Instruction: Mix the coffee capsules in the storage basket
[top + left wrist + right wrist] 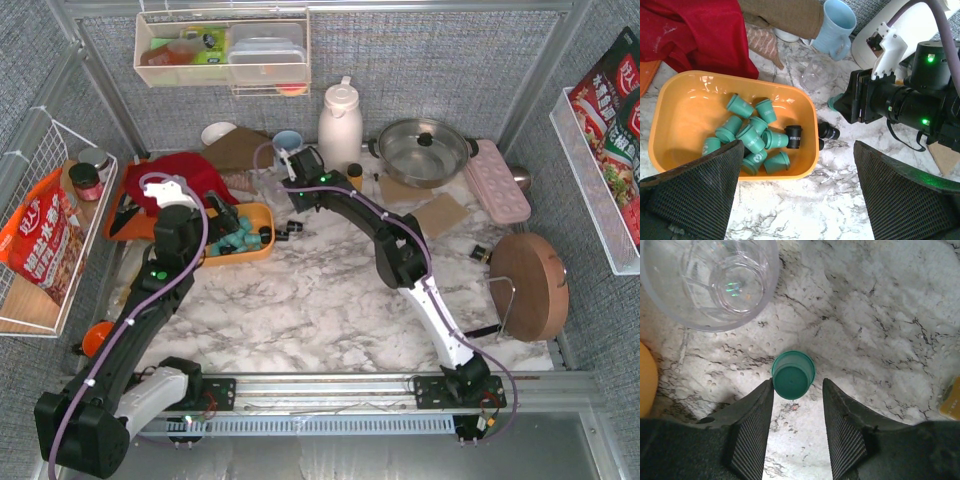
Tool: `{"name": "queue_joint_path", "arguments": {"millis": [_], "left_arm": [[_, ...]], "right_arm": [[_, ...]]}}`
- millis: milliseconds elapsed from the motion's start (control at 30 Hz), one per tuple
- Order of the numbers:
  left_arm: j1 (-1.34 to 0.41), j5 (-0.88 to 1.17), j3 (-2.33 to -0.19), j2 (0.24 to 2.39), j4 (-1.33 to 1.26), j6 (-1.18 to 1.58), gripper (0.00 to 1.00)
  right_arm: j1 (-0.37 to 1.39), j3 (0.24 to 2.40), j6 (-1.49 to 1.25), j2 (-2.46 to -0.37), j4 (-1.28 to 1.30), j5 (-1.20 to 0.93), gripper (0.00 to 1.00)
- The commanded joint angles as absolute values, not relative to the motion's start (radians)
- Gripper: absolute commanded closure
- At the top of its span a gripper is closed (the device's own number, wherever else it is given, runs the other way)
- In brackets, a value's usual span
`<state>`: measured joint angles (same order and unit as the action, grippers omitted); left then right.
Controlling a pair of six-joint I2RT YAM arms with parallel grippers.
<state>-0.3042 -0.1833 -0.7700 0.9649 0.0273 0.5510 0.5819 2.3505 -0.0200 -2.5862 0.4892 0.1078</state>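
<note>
Veined white marble tabletop (pixel 330 300) holds a round-cornered orange plastic basket (pixel 685 95) at frame left, heaped with tapered teal coffee capsules (pixel 751 137). Left end effector (pixel 799 146) gapes wide above it; right end effector (pixel 797 382), closing, flanks one stray teal capsule (pixel 793 374).

red cloth (pixel 695 35) back left, crumpled | lt blue mug (pixel 836 27) near it | clear cup (pixel 707 280) upright on marble table (pixel 320 300) | white jug (pixel 340 125) at back | silver pot (pixel 425 150) w/ lid, rt of jug | pink tray (pixel 497 180) next to pot | round wood board (pixel 530 285) far rt
</note>
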Motion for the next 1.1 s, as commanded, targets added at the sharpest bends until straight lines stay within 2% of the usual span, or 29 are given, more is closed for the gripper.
{"name": "queue_joint_path", "arguments": {"millis": [0, 233, 633, 800, 1067], "left_arm": [[-0.302, -0.174, -0.765, 0.958, 0.003, 0.552, 0.01], [-0.302, -0.173, -0.764, 0.957, 0.002, 0.552, 0.01], [-0.302, -0.155, -0.765, 0.955, -0.003, 0.561, 0.01], [-0.302, -0.148, -0.764, 0.956, -0.005, 0.563, 0.01], [-0.302, -0.140, -0.768, 0.950, -0.006, 0.563, 0.01]], "right_arm": [[0.584, 2.332, 0.009, -2.576, 0.482, 0.129, 0.53], [0.584, 2.238, 0.046, -2.532, 0.371, 0.033, 0.56], [0.583, 2.273, 0.131, -2.556, 0.372, 0.014, 0.29], [0.583, 2.278, 0.211, -2.563, 0.360, 0.005, 0.31], [0.583, 2.303, 0.283, -2.583, 0.372, -0.012, 0.46]]}}
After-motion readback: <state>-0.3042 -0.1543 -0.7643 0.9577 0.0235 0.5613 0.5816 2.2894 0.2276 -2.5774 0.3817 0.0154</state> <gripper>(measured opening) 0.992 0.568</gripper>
